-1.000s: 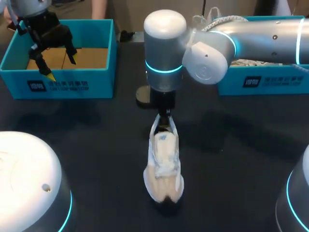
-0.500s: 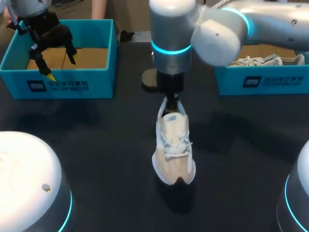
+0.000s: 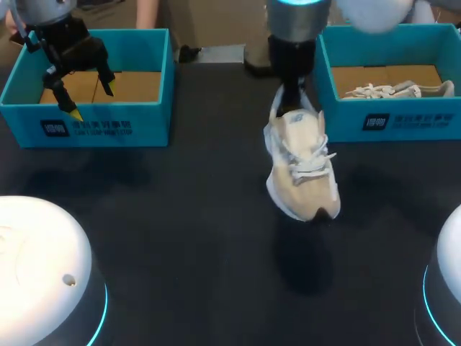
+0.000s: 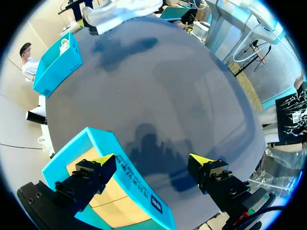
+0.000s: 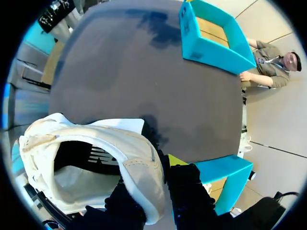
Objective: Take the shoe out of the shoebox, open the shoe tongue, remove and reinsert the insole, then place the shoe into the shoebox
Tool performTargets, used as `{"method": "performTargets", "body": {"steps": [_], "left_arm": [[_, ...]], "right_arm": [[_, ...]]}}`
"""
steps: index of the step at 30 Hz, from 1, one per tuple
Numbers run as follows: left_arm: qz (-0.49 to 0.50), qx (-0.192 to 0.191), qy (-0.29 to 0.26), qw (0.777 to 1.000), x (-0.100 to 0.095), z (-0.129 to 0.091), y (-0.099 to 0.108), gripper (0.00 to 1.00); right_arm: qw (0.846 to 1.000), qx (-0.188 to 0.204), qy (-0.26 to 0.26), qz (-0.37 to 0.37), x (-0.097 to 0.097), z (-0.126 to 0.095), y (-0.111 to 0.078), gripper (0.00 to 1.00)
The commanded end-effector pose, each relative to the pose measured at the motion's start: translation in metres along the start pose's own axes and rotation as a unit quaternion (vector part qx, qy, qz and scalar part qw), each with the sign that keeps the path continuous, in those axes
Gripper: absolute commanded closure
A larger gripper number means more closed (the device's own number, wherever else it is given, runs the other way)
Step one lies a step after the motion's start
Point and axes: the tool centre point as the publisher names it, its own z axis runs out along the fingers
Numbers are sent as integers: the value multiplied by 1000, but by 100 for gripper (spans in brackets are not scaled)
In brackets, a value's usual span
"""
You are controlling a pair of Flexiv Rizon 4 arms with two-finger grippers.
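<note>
— Dark bench (image 3: pixel 180 216) below, and the shoe (image 3: pixel 302 169) hangs clear of it, beside the right shoebox (image 3: pixel 389 122)?
— Yes; the right end effector (image 5: pixel 158 172) pinches its heel collar, and the left end effector (image 4: pixel 152 159) gapes wide over the left shoebox (image 3: pixel 101 126).
— Risk?
— Thin grip on soft fabric. A swing could slip it loose, or snag the toe on the box wall.

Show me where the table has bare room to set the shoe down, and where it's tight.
Bare: the table in front of the left shoebox, across to the hanging shoe. Crowded: the right edge of the gap between the boxes, where that shoe hangs; the right shoebox holds a second shoe; the left gripper hangs over the left one.
</note>
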Motion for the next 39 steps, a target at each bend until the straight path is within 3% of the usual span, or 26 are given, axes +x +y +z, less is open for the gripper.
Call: {"method": "performTargets", "body": {"steps": [1, 10, 14, 18, 23, 25, 27, 30, 35, 39], "left_arm": [[0, -1, 0, 1000, 0, 0, 0, 0], [-23, 5, -6, 1000, 2, -3, 1, 0], [-151, 7, -21, 988, 1, -13, 14, 0], [-304, -11, -27, 952, 3, -18, 31, 0], [-495, -74, -53, 864, 16, -26, 50, 0], [-554, -78, -53, 827, 22, -29, 57, 0], [-582, -87, -77, 805, 29, -32, 60, 0], [-647, -107, -109, 747, 39, -40, 70, 0], [-647, -107, -109, 747, 39, -40, 70, 0], [-647, -107, -109, 747, 39, -40, 70, 0]], "right_arm": [[1000, -7, -5, -1, 6, -15, -12, 100], [1000, -7, -5, -1, 6, -15, -12, 100], [1000, 17, -18, 13, -18, -25, -39, 100], [999, 21, -26, 12, -42, -33, -70, 100], [999, 24, -37, 14, -74, -46, -110, 100], [998, 36, -44, 13, -87, -51, -122, 100], [998, 34, -49, 15, -101, -54, -135, 100], [998, 42, -47, 15, -119, -56, -151, 100], [998, 20, -42, 34, -147, -54, -178, 100], [998, 20, -42, 34, -147, -54, -178, 100]]}}
